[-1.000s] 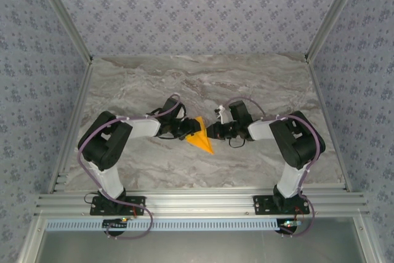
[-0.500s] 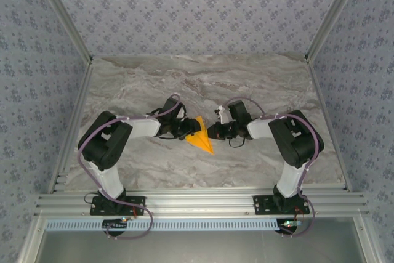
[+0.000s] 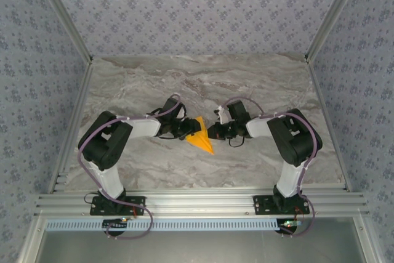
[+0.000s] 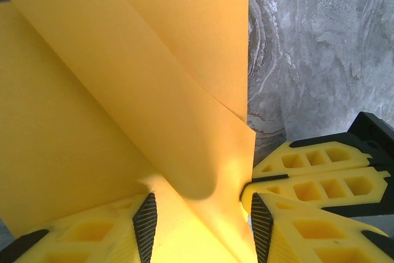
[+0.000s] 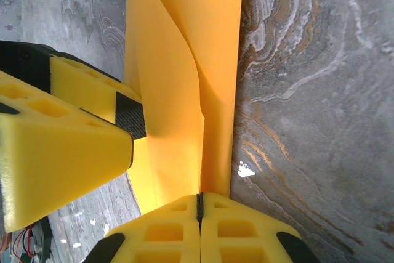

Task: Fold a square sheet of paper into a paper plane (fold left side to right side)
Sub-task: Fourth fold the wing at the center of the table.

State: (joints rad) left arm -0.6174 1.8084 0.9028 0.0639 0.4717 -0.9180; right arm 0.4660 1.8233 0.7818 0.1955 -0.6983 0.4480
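Observation:
The square sheet of paper, bright orange, lies mid-table folded into a pointed wedge with its tip toward the near edge. One flap stands up off the layer below. My left gripper reaches in from the left. In the left wrist view its jaws stand apart, with the raised flap running between the black pads. My right gripper comes in from the right. Its jaws are pressed together on the edge of the paper. The two grippers nearly touch.
The grey marbled table stretches behind the paper to the patterned back wall. Aluminium rails run along the near edge, with both arm bases on them. The left gripper's yellow finger sits close beside the right gripper.
The right jaws have closed the last bit onto the paper's edge, and the right arm has shifted slightly left. The left gripper and the paper have stayed put.

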